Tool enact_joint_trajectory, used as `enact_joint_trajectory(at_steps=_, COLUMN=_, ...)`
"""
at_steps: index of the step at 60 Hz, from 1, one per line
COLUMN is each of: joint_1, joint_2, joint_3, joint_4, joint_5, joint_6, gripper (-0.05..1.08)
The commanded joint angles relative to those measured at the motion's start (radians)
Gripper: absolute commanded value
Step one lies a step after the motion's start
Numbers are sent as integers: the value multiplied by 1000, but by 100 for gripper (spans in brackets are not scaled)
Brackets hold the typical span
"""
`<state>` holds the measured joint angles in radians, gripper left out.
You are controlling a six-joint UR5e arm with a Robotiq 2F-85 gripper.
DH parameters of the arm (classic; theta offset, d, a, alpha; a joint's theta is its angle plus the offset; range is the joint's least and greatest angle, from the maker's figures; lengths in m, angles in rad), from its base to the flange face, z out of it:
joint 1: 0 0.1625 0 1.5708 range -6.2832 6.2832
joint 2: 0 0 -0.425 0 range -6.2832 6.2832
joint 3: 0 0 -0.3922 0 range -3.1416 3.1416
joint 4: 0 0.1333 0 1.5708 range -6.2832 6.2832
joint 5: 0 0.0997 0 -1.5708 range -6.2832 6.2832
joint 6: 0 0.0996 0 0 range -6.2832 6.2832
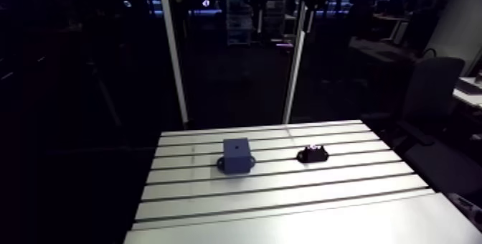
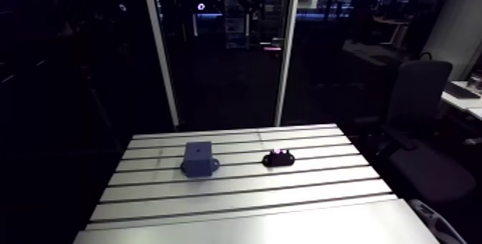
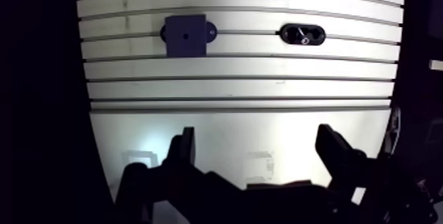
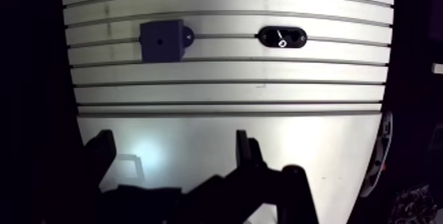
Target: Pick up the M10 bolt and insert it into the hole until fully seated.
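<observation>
Wrist view | gripper (image 3: 256, 136) spread wide, empty | M10 bolt (image 3: 301, 35) lies slanted in black oval holder (image 3: 317, 35)

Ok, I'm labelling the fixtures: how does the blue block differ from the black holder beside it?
The blue block is square and tall; the black holder is oval and low. The block shows a small hole on top; the holder carries a shiny bolt. Both sit on the slotted table, in one row, well ahead of the tool.
</observation>
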<state>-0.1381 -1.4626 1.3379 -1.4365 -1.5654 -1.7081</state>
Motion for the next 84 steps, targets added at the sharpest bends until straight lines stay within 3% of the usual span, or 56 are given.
enact_joint_trajectory(at_steps=1, joint_1=1, joint_2=-2, joint_3=0, joint_4=-3, joint_5=-2, joint_6=-6, gripper=0)
enact_joint_trajectory(at_steps=63, joint_1=1, joint_2=-3, joint_3=8, joint_4=-17, joint_5=-5, joint_6=-73, gripper=0)
enact_joint_trajectory(at_steps=81, joint_1=-9, joint_2=-5, joint_3=80, joint_4=-134, joint_5=-9, joint_6=-128, gripper=1)
enact_joint_trajectory(at_steps=84, joint_1=-20, joint_2=-5, joint_3=105, joint_4=-149, joint_5=-20, joint_6=-137, gripper=1)
